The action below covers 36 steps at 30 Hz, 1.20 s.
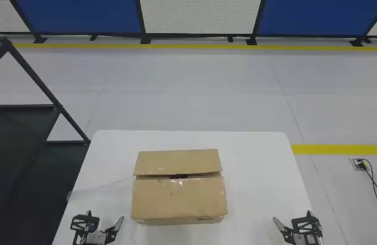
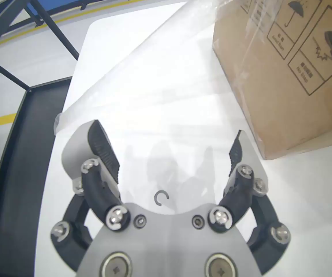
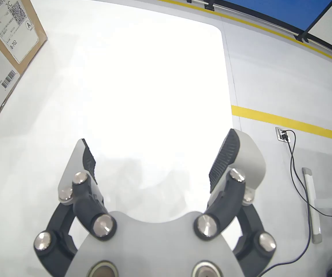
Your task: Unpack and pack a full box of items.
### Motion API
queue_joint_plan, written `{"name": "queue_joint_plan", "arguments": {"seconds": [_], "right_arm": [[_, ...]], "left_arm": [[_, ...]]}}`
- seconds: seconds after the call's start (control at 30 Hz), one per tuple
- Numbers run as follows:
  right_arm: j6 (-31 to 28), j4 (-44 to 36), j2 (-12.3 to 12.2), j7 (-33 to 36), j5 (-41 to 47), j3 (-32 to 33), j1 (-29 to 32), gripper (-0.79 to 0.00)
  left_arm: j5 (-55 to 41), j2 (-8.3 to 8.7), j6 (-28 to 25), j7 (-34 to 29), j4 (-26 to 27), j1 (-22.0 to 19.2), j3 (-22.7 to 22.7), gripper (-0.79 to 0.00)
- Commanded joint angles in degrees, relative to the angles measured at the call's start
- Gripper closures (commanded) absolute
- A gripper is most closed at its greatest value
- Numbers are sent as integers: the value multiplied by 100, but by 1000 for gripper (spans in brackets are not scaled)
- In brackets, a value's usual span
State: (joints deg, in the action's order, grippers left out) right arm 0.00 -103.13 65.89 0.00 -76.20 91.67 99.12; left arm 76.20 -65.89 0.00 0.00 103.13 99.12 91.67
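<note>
Top view: a brown cardboard box [image 1: 179, 187] sits mid-table on the white rectangular table [image 1: 256, 171]. Its long axis runs across the table from the robot's left to its right, and its opening faces up. The far flap is tilted slightly up, with a dark gap along the seam. A clear plastic film strip [image 1: 100, 185] trails from the box's left side towards the table's left edge. The left gripper [image 1: 98, 225] and right gripper [image 1: 297, 226] hang near the front edge, one either side of the box and apart from it.

Left wrist view: the left gripper's fingers are spread wide and hold nothing. The film lies slack over the table just ahead of them and reaches up the box's side, which carries printed handling symbols.

Right wrist view: the right gripper's fingers are likewise apart and empty over bare table, with the box's labelled end well off to one side.

The likely trouble is the film. If the left gripper catches it while going for the flaps, it could drag or turn the box. A flap lifted from one side only may also spring back.
</note>
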Motion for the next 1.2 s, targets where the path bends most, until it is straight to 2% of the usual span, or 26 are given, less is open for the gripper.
{"name": "queue_joint_plan", "arguments": {"seconds": [0.0,0.13,0.4,0.53,0.63,0.67,1.03,1.17], "right_arm": [[0,0,0,0,0,0,0,-784],[-220,-207,-10,84,-34,44,36,-785],[-1335,-1437,-49,830,1170,463,272,-785],[-1754,-1842,-65,1576,2123,492,125,-785],[-1817,-2038,-84,2440,3033,470,-134,-785],[-1794,-2082,-92,2609,3096,497,-201,-785],[-1805,-2078,-91,2598,3121,482,-198,-785],[-2100,-2074,-101,2799,3534,280,-403,-785]], "left_arm": [[0,0,0,0,0,0,0,-785],[-22,12,-238,165,26,17,94,-785],[-548,78,-1274,371,332,44,719,-785],[-618,125,-1886,444,464,7,990,-785],[-790,153,-2314,339,524,-7,1133,-785],[-752,160,-2332,329,543,3,1190,-785],[-752,160,-2332,329,543,3,1190,-785],[-1028,149,-2342,243,541,-92,1126,-785]]}}
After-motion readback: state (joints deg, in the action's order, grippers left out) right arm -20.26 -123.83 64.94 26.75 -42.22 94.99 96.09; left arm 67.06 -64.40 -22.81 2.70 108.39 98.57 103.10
